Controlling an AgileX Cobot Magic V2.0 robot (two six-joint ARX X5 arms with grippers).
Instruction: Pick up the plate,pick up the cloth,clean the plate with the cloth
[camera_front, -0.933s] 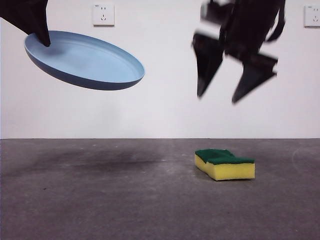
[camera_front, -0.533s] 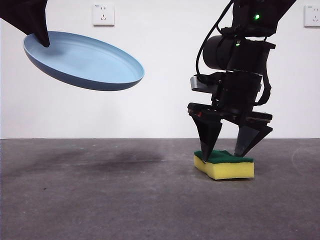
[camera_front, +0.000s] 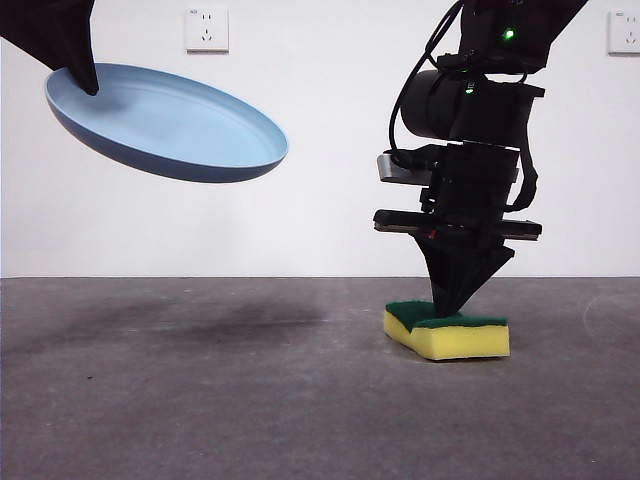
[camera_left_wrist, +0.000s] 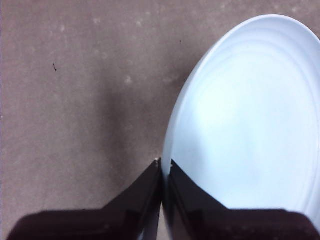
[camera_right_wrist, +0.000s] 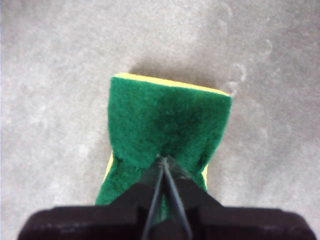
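The light blue plate (camera_front: 170, 125) hangs tilted in the air at the upper left, its rim pinched by my left gripper (camera_front: 88, 80). In the left wrist view the jaws (camera_left_wrist: 164, 165) are shut on the edge of the plate (camera_left_wrist: 250, 125). The cloth (camera_front: 460, 338), a yellow sponge with a green top, lies on the table at the right. My right gripper (camera_front: 455, 305) stands straight down on it, jaws drawn together to a point. The right wrist view shows that gripper (camera_right_wrist: 162, 160) shut, its tips resting on the cloth's green top near the middle.
The grey table (camera_front: 200, 400) runs back to a white wall. Two wall sockets (camera_front: 206, 29) (camera_front: 624, 31) sit high on that wall. A faint shadow lies on the table under the plate.
The right gripper came down from the air onto the cloth, and its jaws went from wide open to shut. The plate has barely moved.
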